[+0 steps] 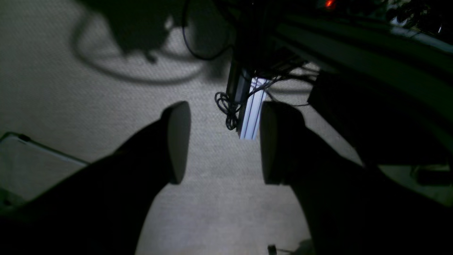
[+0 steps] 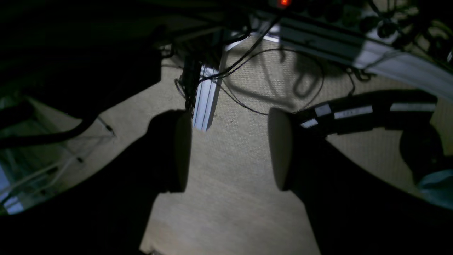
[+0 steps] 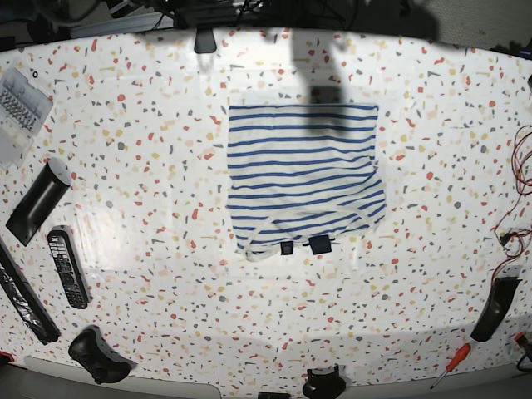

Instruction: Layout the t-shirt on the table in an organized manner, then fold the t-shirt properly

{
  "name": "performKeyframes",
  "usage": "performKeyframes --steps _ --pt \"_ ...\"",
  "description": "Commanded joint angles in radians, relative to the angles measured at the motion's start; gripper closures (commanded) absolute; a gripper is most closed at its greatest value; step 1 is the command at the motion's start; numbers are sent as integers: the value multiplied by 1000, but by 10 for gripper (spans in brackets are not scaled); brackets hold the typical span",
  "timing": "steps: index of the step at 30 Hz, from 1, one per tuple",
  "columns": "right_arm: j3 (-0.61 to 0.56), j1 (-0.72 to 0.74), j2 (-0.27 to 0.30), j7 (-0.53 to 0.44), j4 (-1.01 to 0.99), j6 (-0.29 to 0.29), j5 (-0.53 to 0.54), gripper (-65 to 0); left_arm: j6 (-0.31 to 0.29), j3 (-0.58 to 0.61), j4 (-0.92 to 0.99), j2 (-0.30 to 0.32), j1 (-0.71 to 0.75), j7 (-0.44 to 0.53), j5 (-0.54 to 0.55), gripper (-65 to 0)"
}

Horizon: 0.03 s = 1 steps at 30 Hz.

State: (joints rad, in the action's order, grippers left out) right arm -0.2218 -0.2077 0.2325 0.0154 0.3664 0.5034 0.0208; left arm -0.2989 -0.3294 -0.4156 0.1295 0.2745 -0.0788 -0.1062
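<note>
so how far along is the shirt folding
Looks finished: the t-shirt lies on the table as a compact folded rectangle, neck tags at its near edge. Nothing in hand: both wrist views show open, empty fingers over the floor, away from the tabletop. Nothing obvious remains.

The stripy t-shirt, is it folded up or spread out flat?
Folded. The t-shirt lies as a neat rectangle on the table, no sleeves sticking out, neck tags at its near edge.

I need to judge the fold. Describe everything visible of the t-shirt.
The t-shirt is white cloth with thin blue stripes, folded into a compact, roughly rectangular packet. It lies flat near the middle of the speckled table, neckline toward the near edge, where two small dark tags show. Its lower right corner flares out slightly. A shadow crosses its far edge. Nothing but the table touches it; no arm is near.
</note>
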Motion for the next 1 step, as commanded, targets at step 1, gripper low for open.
performKeyframes --steps 1 --pt "-25 -3 8 -9 3 8 18 -331 -4 -3 -4 4 5 15 1 -290"
